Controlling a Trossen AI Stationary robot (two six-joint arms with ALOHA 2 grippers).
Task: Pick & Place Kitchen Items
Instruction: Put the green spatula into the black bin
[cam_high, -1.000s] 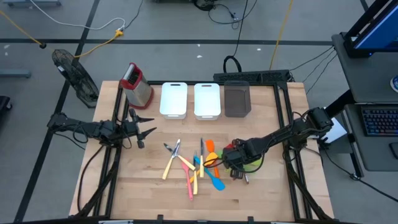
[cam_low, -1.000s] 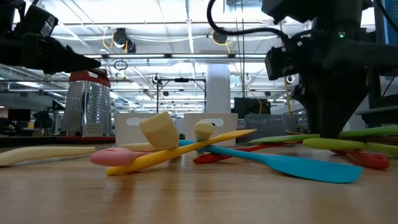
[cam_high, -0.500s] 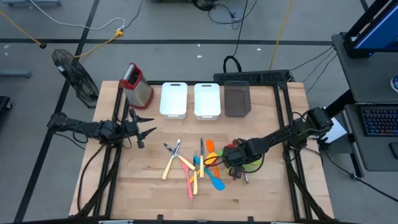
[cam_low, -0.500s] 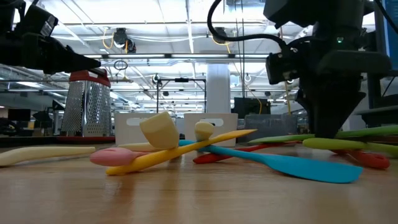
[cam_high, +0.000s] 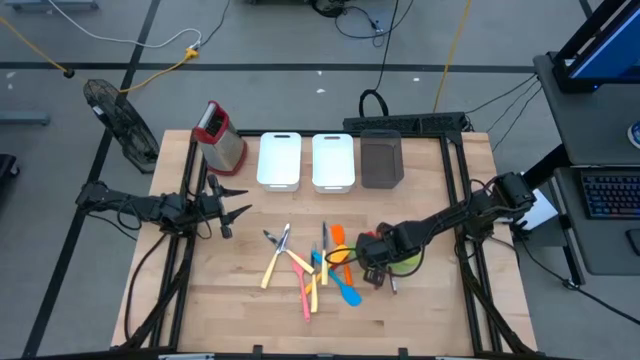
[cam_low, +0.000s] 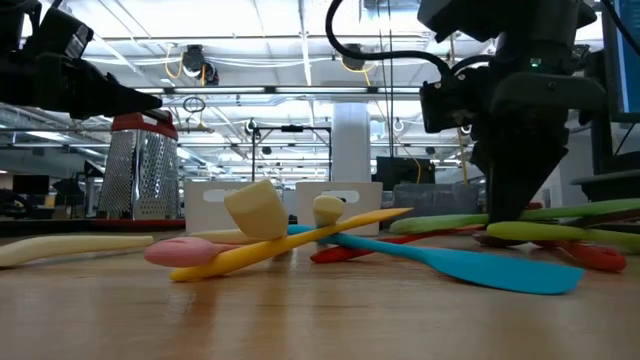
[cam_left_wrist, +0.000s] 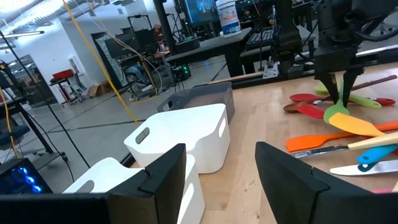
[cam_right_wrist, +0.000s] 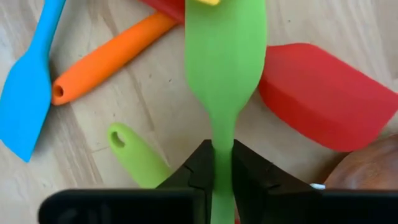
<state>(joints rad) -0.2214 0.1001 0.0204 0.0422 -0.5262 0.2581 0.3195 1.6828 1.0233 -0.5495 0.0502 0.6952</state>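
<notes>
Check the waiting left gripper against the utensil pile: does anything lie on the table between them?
No. In the high view, bare wood separates the open left gripper from the utensil pile. The right gripper pinches a green spatula at the pile's far side.

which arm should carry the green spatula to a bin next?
Right. The right gripper is already pinched on the green spatula in the utensil pile. The left gripper hangs open and empty near the table's left edge, away from the pile.
</notes>
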